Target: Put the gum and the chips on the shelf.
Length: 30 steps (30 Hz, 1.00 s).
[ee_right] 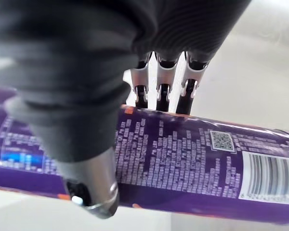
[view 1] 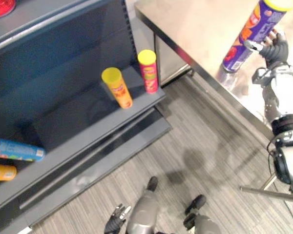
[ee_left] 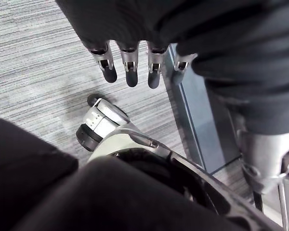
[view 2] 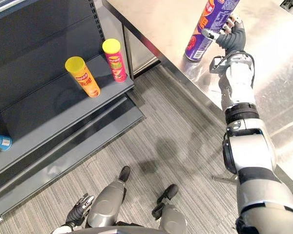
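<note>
A tall purple chips can (view 1: 251, 31) with a yellow lid leans on the steel table (view 1: 195, 24) at the far right. My right hand (view 1: 275, 48) is shut on it about halfway up: in the right wrist view the fingers (ee_right: 163, 91) pass behind the purple can (ee_right: 192, 163) and the thumb lies across its front. On the left stands the dark grey shelf (view 1: 78, 122). My left hand (view 1: 116, 217) hangs low by the leg, fingers (ee_left: 130, 67) relaxed and holding nothing.
An orange can (view 1: 118, 87) and a red can (view 1: 148, 70), both with yellow lids, stand at the shelf board's right end. A blue can (view 1: 17, 150) and an orange one (view 1: 1, 172) stand at its left end. Grey striped floor lies between shelf and table.
</note>
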Motion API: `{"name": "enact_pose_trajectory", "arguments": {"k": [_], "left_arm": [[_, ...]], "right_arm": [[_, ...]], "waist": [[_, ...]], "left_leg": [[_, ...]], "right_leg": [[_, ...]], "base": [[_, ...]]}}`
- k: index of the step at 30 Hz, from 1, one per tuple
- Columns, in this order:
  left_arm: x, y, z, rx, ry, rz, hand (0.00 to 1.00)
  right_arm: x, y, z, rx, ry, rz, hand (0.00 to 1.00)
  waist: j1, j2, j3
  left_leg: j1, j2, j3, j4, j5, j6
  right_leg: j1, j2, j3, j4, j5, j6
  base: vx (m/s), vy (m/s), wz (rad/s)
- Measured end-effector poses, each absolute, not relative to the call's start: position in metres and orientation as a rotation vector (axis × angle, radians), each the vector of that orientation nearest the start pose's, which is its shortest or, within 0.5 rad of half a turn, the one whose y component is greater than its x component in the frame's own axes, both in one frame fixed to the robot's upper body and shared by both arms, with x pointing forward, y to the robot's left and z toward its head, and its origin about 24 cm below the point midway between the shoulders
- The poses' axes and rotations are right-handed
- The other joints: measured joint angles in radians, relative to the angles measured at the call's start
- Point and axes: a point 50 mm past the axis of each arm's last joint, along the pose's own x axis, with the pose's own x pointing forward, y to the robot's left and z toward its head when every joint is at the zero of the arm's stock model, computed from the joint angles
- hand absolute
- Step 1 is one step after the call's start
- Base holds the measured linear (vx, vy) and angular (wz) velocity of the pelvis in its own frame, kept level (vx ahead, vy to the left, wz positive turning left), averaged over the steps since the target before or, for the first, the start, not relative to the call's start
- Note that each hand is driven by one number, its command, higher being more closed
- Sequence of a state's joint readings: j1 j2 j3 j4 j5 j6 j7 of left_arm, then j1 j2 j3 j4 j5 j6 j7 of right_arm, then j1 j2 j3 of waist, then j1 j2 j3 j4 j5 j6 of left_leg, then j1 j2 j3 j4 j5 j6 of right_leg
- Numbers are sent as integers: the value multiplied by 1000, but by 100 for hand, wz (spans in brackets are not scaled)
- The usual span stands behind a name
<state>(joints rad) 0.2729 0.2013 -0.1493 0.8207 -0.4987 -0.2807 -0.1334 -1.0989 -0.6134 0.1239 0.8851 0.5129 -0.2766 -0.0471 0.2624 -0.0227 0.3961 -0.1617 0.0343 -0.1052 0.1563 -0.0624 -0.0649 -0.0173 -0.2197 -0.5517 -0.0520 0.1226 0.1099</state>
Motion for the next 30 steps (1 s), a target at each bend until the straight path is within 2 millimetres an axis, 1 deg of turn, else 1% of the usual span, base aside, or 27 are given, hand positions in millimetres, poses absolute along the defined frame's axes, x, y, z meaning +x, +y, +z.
{"name": "enact_pose_trajectory", "arguments": {"k": [2,5,8,9,11,12,14,16,17,19,20,22,24,26,27,30], "left_arm": [[85,207,-136,-244,778,151,0],[84,207,-137,-244,783,153,0],[80,210,-137,-249,788,177,0],[78,212,-137,-250,792,189,0],[67,217,-138,-253,810,226,0],[65,219,-138,-251,813,237,0],[65,223,-138,-251,805,269,0],[66,224,-137,-250,798,292,0],[65,225,-137,-254,795,312,0],[64,227,-138,-263,791,344,0],[64,227,-138,-268,790,357,0],[61,229,-139,-274,794,399,0],[58,231,-139,-274,798,428,0],[56,232,-140,-266,803,460,0],[55,234,-140,-263,806,479,0],[50,238,-141,-260,820,516,0]], "right_arm": [[388,-245,277,-59,-575,-140,100],[374,-236,283,-36,-683,-98,100],[359,-226,278,-7,-749,-67,100],[354,-223,273,2,-760,-49,100],[344,-209,254,30,-746,16,100],[341,-206,249,32,-737,37,100],[331,-198,233,28,-698,107,100],[323,-194,223,22,-667,152,100],[319,-192,217,19,-651,177,100],[311,-190,211,7,-637,218,100],[308,-189,210,4,-634,231,100],[297,-186,202,-10,-618,288,100],[291,-186,194,-17,-594,315,100],[286,-190,184,-20,-558,326,100],[283,-193,179,-17,-537,324,100],[276,-197,172,-13,-518,330,100]], "waist": [[0,-1,-1],[-17,-3,-4],[-22,-12,-19],[-33,-18,-34],[-58,-39,-78],[-65,-42,-90],[-72,-54,-129],[-79,-62,-155],[-96,-65,-174],[-101,-71,-191],[-101,-72,-197],[-124,-75,-224],[-125,-80,-237],[-134,-84,-255],[-148,-88,-268],[-161,-95,-275]], "left_leg": [[11,2,12,-9,0,0],[20,6,20,-17,0,0],[45,12,46,-39,0,0],[47,13,48,-47,0,0],[68,18,71,-69,-1,-2],[75,19,75,-74,-2,-2],[99,25,104,-92,-7,-4],[114,29,125,-104,-11,-4],[115,31,127,-107,-19,-5],[135,33,147,-121,-21,-5],[140,33,152,-123,-22,-5],[153,33,157,-138,-22,-7],[176,34,176,-152,-21,-5],[182,33,178,-157,-22,-5],[184,33,179,-163,-21,-6],[203,34,190,-174,-19,-7]], "right_leg": [[0,0,12,0,0,0],[0,2,20,-1,0,0],[0,7,45,-4,0,0],[0,8,47,-9,0,0],[0,13,69,-17,0,0],[1,13,73,-17,0,0],[0,17,103,-18,0,0],[2,21,124,-18,0,0],[3,22,126,-17,0,0],[4,24,144,-17,-1,1],[4,24,151,-17,-2,3],[8,24,158,-16,-4,5],[10,26,175,-14,-5,7],[12,25,178,-14,-6,7],[12,25,178,-14,-6,7],[14,27,189,-12,-5,7]], "base": [[6,-1,-15],[17,-7,-9],[32,-13,-25],[57,-18,-11],[82,-18,-25],[83,-12,-31],[70,-5,-34],[26,1,-32],[4,1,-21],[20,3,-23],[25,0,-30],[18,-1,-10],[31,2,-21],[14,0,-11],[0,0,0],[10,1,-9]]}}
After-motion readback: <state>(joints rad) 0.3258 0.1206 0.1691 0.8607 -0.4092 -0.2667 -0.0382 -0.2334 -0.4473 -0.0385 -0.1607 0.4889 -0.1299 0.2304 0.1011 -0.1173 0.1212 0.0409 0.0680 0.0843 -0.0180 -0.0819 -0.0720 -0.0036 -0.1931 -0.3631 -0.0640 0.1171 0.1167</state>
